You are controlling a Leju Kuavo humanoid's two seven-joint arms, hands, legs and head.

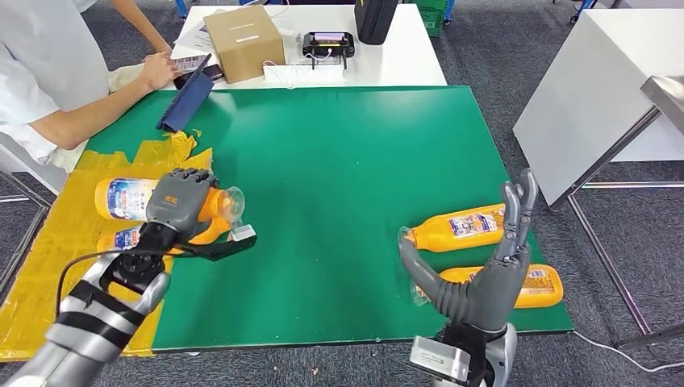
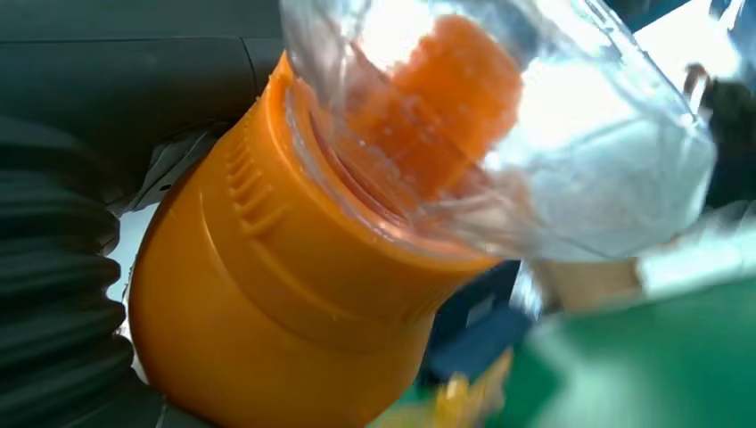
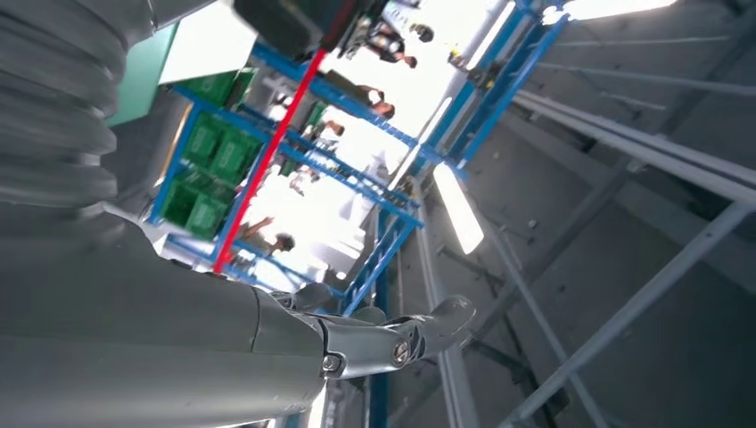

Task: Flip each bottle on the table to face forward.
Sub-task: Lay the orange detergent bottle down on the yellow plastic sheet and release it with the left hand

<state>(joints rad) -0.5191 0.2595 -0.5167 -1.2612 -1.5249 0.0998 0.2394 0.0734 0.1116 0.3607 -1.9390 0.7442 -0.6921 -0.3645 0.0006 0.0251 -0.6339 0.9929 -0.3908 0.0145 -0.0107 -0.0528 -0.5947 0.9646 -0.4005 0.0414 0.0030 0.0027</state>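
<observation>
A: Left of the head frame: what does the left hand (image 1: 179,201) hold?

B: Its fingers wrap an orange bottle (image 1: 211,206) with a clear cap, held in the air above the yellow sheet (image 1: 48,266). The left wrist view gives the same bottle's orange shoulder and clear cap (image 2: 535,134) close up. Its label shows just beyond the hand; a second bottle lies partly hidden under the wrist.

A: And the lower right?

B: The right hand (image 1: 484,266) stands upright above the green mat (image 1: 347,161), fingers spread, thumb out, holding nothing. Two more orange bottles lie on their sides: one (image 1: 456,228) between thumb and fingers in the picture, another (image 1: 540,286) behind the palm (contact cannot be judged).

A: Upper left?

B: A person's arm (image 1: 89,109) rests by a tablet (image 1: 187,95), near a cardboard box (image 1: 242,40).
</observation>
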